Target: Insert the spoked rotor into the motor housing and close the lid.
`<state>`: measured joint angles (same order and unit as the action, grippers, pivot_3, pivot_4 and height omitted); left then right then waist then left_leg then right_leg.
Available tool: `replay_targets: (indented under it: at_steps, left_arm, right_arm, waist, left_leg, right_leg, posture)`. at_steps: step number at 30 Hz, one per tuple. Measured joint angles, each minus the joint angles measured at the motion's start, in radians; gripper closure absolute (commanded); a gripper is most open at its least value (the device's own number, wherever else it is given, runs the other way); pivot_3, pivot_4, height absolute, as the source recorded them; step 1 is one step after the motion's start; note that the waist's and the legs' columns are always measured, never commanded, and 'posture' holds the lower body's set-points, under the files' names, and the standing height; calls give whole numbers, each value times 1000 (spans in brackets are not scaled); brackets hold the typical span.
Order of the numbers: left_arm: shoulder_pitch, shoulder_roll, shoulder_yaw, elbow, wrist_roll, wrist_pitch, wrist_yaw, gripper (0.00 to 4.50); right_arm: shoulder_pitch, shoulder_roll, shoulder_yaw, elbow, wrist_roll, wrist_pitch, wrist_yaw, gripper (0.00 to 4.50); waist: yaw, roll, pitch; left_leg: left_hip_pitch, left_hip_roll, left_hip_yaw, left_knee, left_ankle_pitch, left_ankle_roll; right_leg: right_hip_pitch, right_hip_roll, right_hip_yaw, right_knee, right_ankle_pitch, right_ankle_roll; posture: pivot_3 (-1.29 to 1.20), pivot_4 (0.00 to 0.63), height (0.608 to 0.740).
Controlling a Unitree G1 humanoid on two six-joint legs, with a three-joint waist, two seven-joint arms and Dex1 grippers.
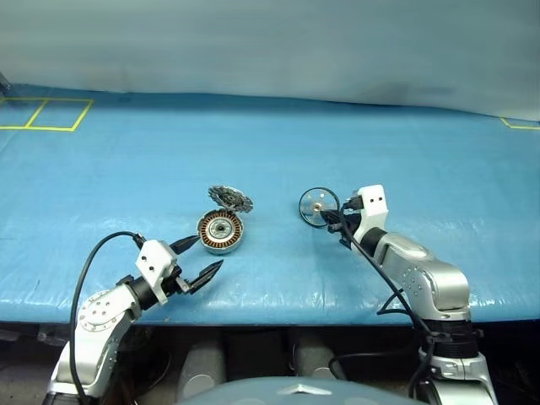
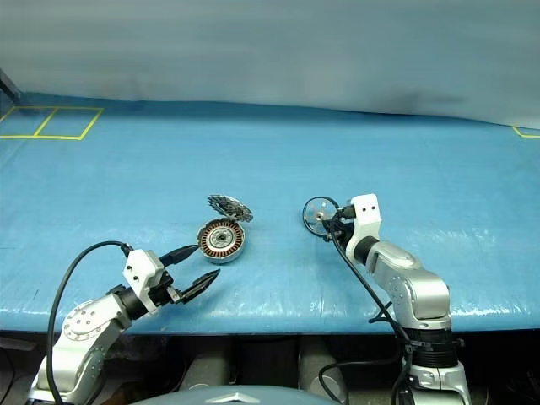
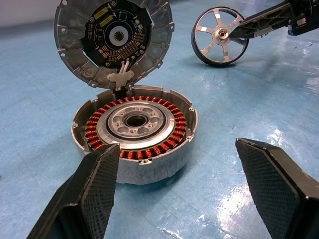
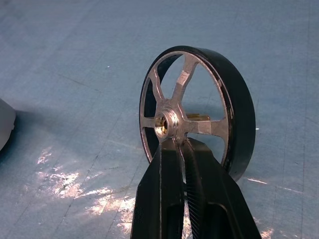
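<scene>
The motor housing (image 1: pixel 221 232) sits on the blue mat, a silver cup with copper windings (image 3: pixel 99 130) around a silvery centre. Its hinged lid (image 1: pixel 231 199) stands open at the far edge, dark inner face (image 3: pixel 113 37) towards me. My left gripper (image 1: pixel 207 253) is open just short of the housing, one finger (image 3: pixel 94 189) at its near wall. To the right, apart from the housing, the spoked rotor (image 1: pixel 318 207) stands on its rim. My right gripper (image 4: pixel 177 147) is shut on a spoke of the rotor (image 4: pixel 199 107) just below the hub.
The blue mat (image 1: pixel 278 152) covers the table up to the front edge (image 1: pixel 278 310). Yellow tape squares (image 1: pixel 46 114) lie at the far left and a yellow corner (image 1: pixel 519 125) at the far right. Black cables trail from both wrists.
</scene>
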<state>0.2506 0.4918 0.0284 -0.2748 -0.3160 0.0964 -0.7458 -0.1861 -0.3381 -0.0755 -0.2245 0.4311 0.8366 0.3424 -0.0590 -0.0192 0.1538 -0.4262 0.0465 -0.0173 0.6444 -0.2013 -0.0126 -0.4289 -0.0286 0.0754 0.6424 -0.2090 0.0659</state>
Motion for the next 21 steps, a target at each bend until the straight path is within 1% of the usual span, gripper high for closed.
replay_targets:
  at_steps: [5,7,8,9,11,13,20,21]
  left_arm:
    - [-1,0,0,0,0,-1,1,461]
    - [-1,0,0,0,0,-1,1,461]
    - [-1,0,0,0,0,-1,1,461]
    - [-1,0,0,0,0,-2,1,461]
    - [5,0,0,4,1,-2,2,461]
    - [-2,0,0,4,1,-4,2,461]
    - [-1,0,0,5,1,-13,2,461]
    - [-1,0,0,5,1,-14,2,461]
  right_arm:
    - [-6,-14,30,10,-25,-22,1,4492]
    - [-9,-27,42,10,-33,-26,3,3919]
    - [-11,-37,51,19,-53,-24,0,3742]
    - [-7,-44,57,35,-67,-19,-3,3452]
    - [2,-46,59,51,-82,-28,-10,2799]
    - [-6,-46,62,53,-96,-34,-13,2148]
    - [-15,-42,62,60,-110,-43,-12,2148]
    - [-15,-40,61,60,-111,-43,-12,2337]
  waist:
    - [-1,-1,-2]
    - [-1,-1,-2]
    - [-1,-2,-2]
    - [0,-2,-2]
    - [0,0,-2]
    - [-1,-1,-2]
    - [-1,-1,-2]
    - [-1,-1,-2]
  left_leg:
    - [0,0,0,0,0,0]
    - [0,0,0,0,0,0]
    - [0,0,0,0,0,0]
    - [0,0,0,0,0,0]
    - [-2,-1,2,-1,0,0]
    - [-3,0,2,-1,0,0]
    - [-2,0,2,-5,-1,1]
    - [-2,0,1,-5,-1,1]
  right_leg:
    - [0,0,0,0,0,0]
    - [0,0,0,0,0,0]
    - [0,-1,0,-1,0,0]
    - [0,-1,0,-1,0,0]
    - [-1,-3,0,-1,0,0]
    - [-1,-2,-1,-1,0,0]
    - [0,0,-1,0,0,0]
    - [0,0,-1,0,0,0]
  posture:
    - [0,150,740]
    - [0,150,740]
    - [0,150,740]
    - [0,150,740]
    - [0,150,740]
    - [0,150,740]
    - [0,150,740]
    - [0,150,740]
